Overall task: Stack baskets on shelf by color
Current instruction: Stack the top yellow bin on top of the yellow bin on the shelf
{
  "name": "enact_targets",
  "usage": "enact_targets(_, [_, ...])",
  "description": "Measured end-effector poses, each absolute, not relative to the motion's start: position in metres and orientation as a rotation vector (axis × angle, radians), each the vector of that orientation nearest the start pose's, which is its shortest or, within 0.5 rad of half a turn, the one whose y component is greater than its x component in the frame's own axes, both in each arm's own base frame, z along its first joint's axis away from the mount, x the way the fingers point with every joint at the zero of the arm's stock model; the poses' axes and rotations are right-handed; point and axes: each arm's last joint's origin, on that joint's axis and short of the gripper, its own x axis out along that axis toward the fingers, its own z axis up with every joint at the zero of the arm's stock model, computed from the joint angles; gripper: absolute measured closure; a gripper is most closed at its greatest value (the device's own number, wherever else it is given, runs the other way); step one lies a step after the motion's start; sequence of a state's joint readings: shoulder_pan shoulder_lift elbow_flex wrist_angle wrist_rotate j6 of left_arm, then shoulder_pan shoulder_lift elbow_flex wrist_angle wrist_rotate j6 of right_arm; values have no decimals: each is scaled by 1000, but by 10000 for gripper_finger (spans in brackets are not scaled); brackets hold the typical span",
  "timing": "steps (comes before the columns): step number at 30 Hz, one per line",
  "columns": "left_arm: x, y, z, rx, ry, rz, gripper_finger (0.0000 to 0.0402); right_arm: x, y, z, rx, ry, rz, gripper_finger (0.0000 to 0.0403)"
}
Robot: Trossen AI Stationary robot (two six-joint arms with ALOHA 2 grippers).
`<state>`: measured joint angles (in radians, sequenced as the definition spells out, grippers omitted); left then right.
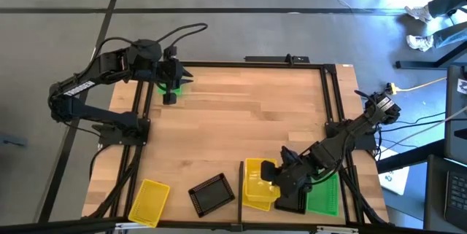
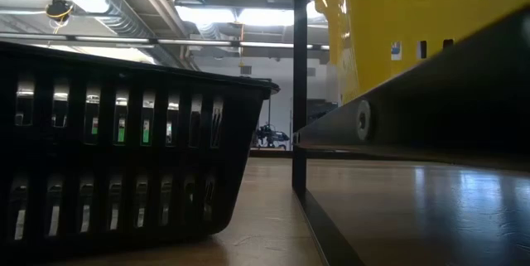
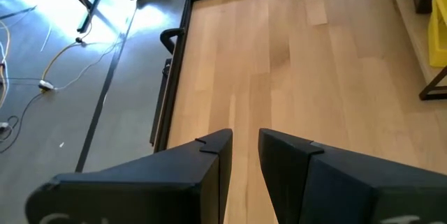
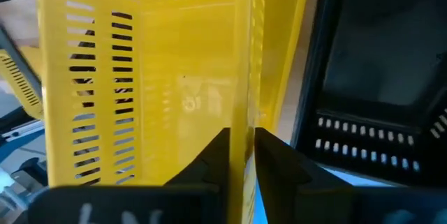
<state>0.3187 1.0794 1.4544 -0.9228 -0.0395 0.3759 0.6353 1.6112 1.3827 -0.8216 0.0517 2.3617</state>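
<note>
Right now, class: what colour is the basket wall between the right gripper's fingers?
Yellow; the basket shows best in the right wrist view, its wall between the right gripper fingers.

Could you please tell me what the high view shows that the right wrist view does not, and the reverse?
Only the high view shows the left claw at the table's far side, a lone black basket and a green basket. Only the right wrist view shows the right claw straddling a basket wall. Both show the yellow basket on the shelf.
</note>
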Motion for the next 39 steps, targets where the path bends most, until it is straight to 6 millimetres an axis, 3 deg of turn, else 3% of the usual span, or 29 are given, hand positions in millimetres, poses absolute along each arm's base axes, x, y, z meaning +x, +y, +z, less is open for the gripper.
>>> enact_targets(13, [174,59,431,286,603,242,337,270,192,286,1693,983,-832,347])
enact_targets(22, [174,59,431,286,604,243,337,274,189,282,1684,960,-858,399])
enact_targets(32, [174,60,431,299,615,289,337,282,188,279,1705,946,-847,342])
enact_targets(39, [174,60,431,300,617,293,337,283,188,279,1717,955,-838,336])
